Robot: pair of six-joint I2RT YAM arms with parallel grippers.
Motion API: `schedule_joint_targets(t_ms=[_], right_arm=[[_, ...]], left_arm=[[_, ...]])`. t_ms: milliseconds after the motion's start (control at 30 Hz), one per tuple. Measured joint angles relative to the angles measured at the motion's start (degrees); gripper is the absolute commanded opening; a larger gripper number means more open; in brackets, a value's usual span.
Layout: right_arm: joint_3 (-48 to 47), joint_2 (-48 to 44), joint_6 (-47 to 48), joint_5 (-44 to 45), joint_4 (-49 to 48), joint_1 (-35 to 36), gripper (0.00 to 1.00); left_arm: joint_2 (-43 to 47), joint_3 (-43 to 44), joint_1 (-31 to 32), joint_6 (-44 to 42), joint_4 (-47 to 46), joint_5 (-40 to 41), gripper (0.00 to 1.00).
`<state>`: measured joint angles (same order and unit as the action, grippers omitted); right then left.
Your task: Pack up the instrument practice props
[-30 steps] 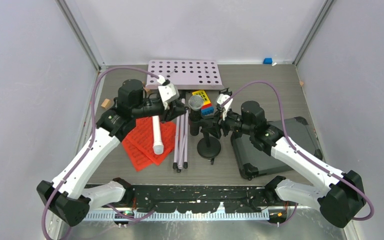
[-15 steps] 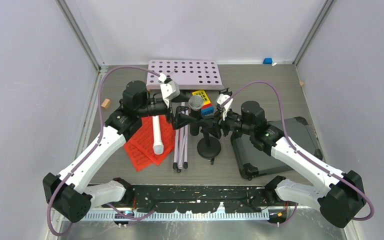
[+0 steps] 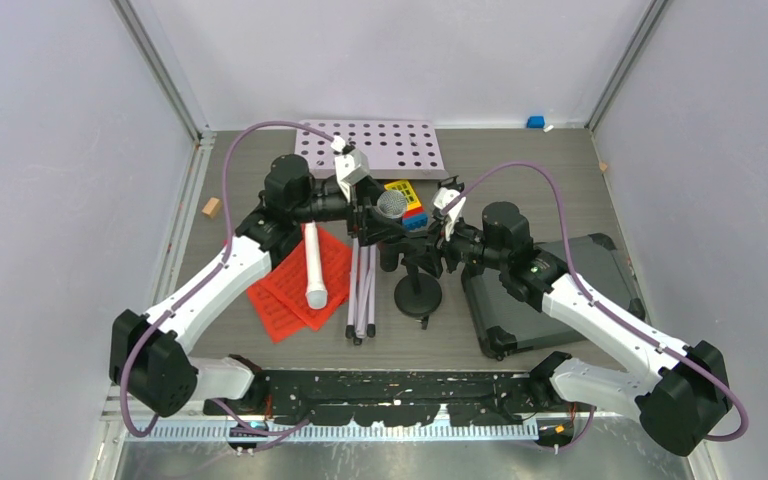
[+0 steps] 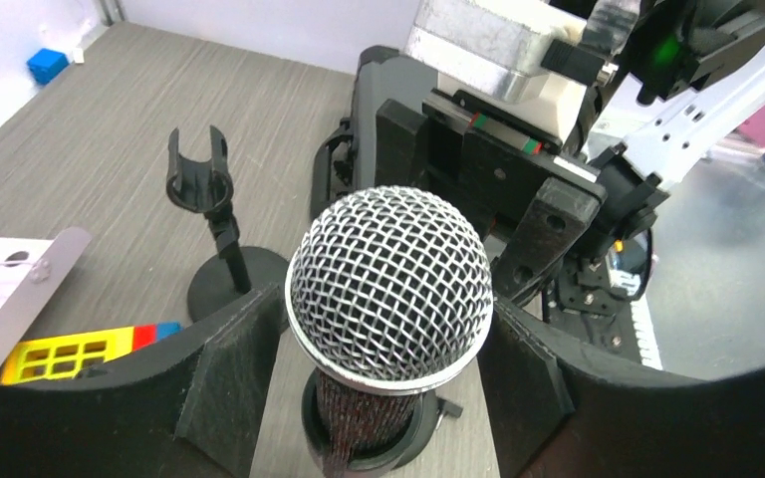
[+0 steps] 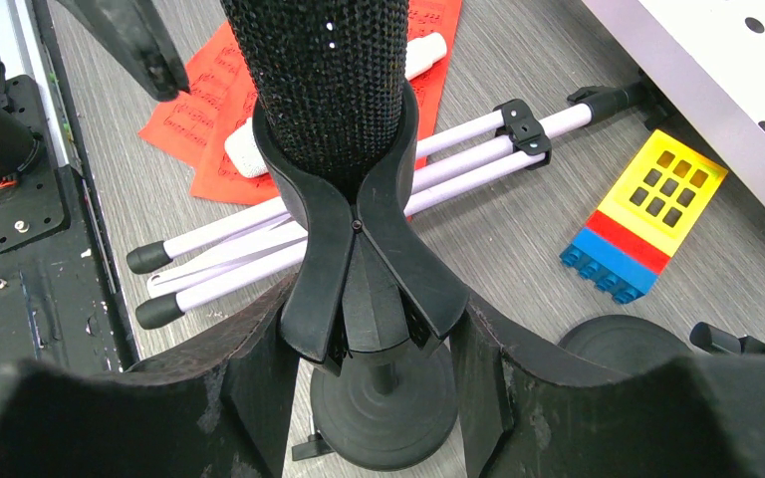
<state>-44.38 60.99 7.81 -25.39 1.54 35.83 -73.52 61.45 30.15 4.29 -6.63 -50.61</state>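
The step in hand seemed to be pulling the black grey-headed microphone (image 4: 388,284) out of its mic holder (image 5: 354,249). Its mesh head sat between the left jaws, spread wide and not visibly gripping, while the right jaws clamped the holder's clip. Next, the left jaws would need to close and lift straight up.

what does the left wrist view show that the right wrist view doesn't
only the left wrist: the black microphone's grey mesh head between the left gripper's fingers, the second mic holder's empty clip, a small blue block. only the right wrist: red sheet-music pages, white microphone, tripod legs, and the loaded mic holder's clip held by the right gripper. both: the black microphone, yellow block, music desk.
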Motion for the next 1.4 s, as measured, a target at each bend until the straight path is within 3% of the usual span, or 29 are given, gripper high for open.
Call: schedule_joint_targets(t_ms=[100, 167, 300, 333, 467, 567, 600, 667, 1000, 1067, 1133, 1167, 1200, 1233, 1400], right_arm=[[0.0, 0.0, 0.0, 0.0, 0.0, 0.0, 0.0], [0.0, 0.0, 0.0, 0.0, 0.0, 0.0, 0.0], [0.0, 0.0, -0.3, 0.0, 0.0, 0.0, 0.04], [0.0, -0.1, -0.4, -0.2, 0.0, 0.0, 0.07], [0.1, -0.3, -0.7, -0.2, 0.6, -0.1, 0.21], [0.2, -0.5, -0.9, 0.1, 0.7, -0.1, 0.42], [0.3, -0.7, -0.9, 0.2, 0.7, -0.1, 0.54], [0.5, -1.0, -0.9, 0.3, 0.7, 0.0, 0.64], [1.2, -3.1, -0.6, 2.0, -0.3, -0.1, 0.73], [1.2, -3.3, -0.6, 2.0, -0.3, 0.0, 0.71], [1.2, -3.3, -0.6, 2.0, -0.5, 0.0, 0.43], [1.2, -3.3, -0.5, 1.9, -0.6, 0.0, 0.16], [1.2, -3.3, -0.7, 2.1, -0.6, 0.0, 0.08], [1.2, -3.3, -0.5, 2.0, -0.7, -0.1, 0.02], [1.2, -3.3, -0.6, 2.6, -0.8, -0.2, 0.0]], left_arm=[[-1.0, -0.1, 0.0, 1.9, -1.7, -1.3, 0.67], [-1.2, -0.5, 0.0, 3.1, -3.1, -1.9, 0.56], [-1.4, -1.3, 0.0, 4.0, -5.2, -2.6, 0.09], [-1.6, -1.3, 0.0, 3.9, -5.6, -2.9, 0.01], [-2.4, -1.3, -0.1, 4.8, -6.6, -3.9, 0.0], [-2.8, -1.3, -0.1, 5.3, -7.4, -4.3, 0.0], [-2.8, -1.3, -0.1, 5.4, -7.4, -4.4, 0.0], [-2.8, -1.3, -0.1, 5.6, -7.6, -4.5, 0.0], [-2.9, -1.3, -0.1, 5.6, -7.7, -4.7, 0.0], [-2.9, -1.3, -0.1, 5.5, -7.7, -4.7, 0.0], [-2.9, -1.3, -0.1, 5.5, -7.7, -4.7, 0.0], [-2.9, -1.3, -0.1, 5.5, -7.7, -4.7, 0.0], [-2.9, -1.2, -0.1, 5.4, -7.7, -4.6, 0.0], [-2.9, -1.2, -0.2, 5.8, -7.6, -4.7, 0.0], [-2.9, -0.1, -0.2, 6.4, -6.3, -4.7, 0.0]])
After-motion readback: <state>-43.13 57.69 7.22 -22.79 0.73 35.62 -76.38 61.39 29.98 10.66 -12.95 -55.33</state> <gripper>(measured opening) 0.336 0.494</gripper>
